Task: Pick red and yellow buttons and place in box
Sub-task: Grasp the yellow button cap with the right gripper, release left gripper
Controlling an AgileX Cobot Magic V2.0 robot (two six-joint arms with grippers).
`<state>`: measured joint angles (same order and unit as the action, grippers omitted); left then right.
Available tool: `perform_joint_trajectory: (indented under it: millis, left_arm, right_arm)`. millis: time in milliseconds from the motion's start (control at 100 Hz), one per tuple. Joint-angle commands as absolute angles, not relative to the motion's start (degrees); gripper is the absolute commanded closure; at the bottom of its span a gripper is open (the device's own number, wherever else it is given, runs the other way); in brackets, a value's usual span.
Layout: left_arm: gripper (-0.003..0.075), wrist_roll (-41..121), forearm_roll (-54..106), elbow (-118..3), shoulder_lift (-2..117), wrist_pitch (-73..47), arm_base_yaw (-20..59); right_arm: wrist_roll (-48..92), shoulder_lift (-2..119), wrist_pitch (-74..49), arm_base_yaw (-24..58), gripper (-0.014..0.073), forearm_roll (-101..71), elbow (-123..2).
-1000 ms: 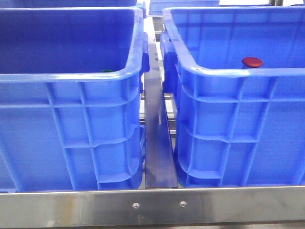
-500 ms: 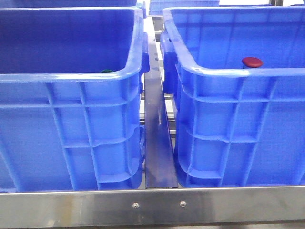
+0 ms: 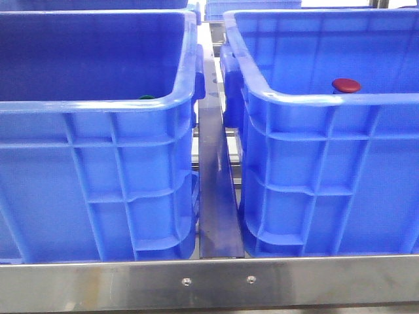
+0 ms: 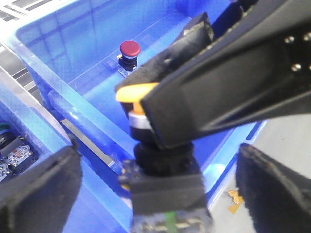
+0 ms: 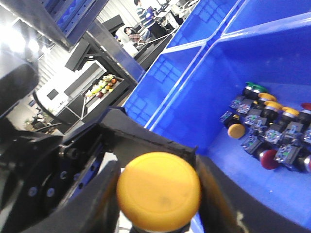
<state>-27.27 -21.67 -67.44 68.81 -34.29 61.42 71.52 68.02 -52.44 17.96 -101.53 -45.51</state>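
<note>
The yellow button [image 5: 158, 190] sits cap-up between my right gripper's [image 5: 159, 196] dark fingers, which are shut on it. In the left wrist view that same yellow button [image 4: 133, 93], on its black body, hangs from the right gripper [image 4: 146, 99] between the wide-apart pads of my open left gripper [image 4: 158, 194], touching neither pad. The red button [image 3: 346, 85] stands inside the right-hand blue box [image 3: 327, 99], also seen as the red button [image 4: 130, 48] on the box floor [image 4: 160, 29]. Neither gripper shows in the front view.
A second blue crate [image 3: 98, 104] stands on the left with a green button [image 3: 146, 98] near its front wall. Several more push buttons [image 5: 272, 131] lie on a crate floor. A metal rail [image 3: 209, 284] runs along the front; a steel strip [image 3: 216, 196] separates the crates.
</note>
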Motion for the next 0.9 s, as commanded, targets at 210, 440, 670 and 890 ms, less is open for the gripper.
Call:
perform_joint_trajectory:
  millis: [210, 440, 670, 890]
  left_arm:
    - [0.009, -28.1, -22.5, -69.1, 65.2, -32.7, 59.6]
    - [0.009, -28.1, -22.4, -69.1, 62.3, -36.7, 52.5]
    - [0.0092, -28.2, -22.4, -66.7, 58.4, -37.5, 42.9]
    - [0.0092, -30.9, -22.4, -57.7, 52.1, -37.5, 30.4]
  right_arm:
    - [74.8, 65.7, -49.5, 14.2, 0.0476, -110.8, -47.7]
    - [76.4, 62.6, -47.1, 4.5, 0.0476, -109.7, -47.7]
    - [76.5, 59.4, -46.8, -3.7, 0.0476, -105.8, -47.7]
    - [76.5, 57.5, -46.7, -7.9, 0.0476, -103.4, -47.7]
